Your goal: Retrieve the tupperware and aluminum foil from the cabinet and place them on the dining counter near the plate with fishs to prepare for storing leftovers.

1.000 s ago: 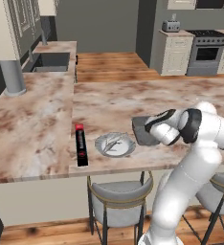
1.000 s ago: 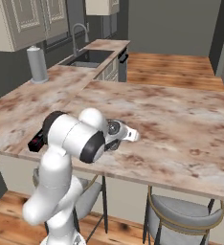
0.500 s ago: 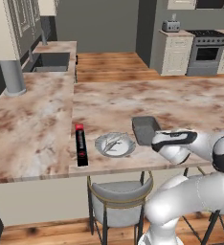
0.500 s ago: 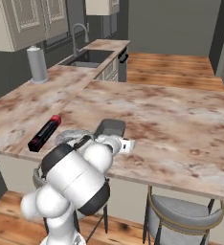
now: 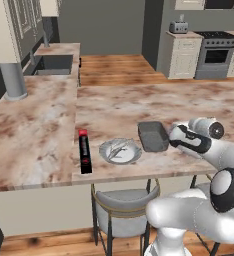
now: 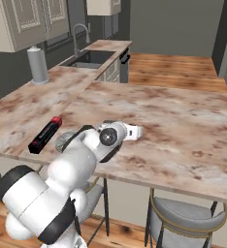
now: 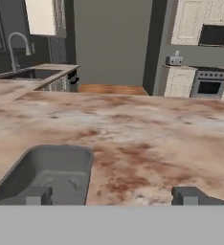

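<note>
The dark grey tupperware [image 5: 152,135] stands on the marbled dining counter [image 5: 119,107], just right of the plate with fishs [image 5: 120,151]. The black aluminum foil box [image 5: 84,151] with its red end lies left of the plate. My gripper [image 5: 175,134] hovers low over the counter to the right of the tub, open and holding nothing. In the hand view the tub [image 7: 51,167] sits at the lower left, beyond the left fingertip [image 7: 35,195]; the gripper [image 7: 111,196] spans bare stone. From the right base view the foil box [image 6: 45,134] and the plate's edge [image 6: 62,140] show left of my arm.
Round stools [image 5: 124,202] stand under the counter's near edge. A grey cylinder [image 5: 12,80] stands at the far left by the sink [image 5: 54,64]. A stove [image 5: 216,55] and white base cabinets line the far wall. Bare stone stretches beyond and right of the tub.
My hand has drawn back to the right, away from the tub, which stays beside the plate. The foil box and plate have not moved.
</note>
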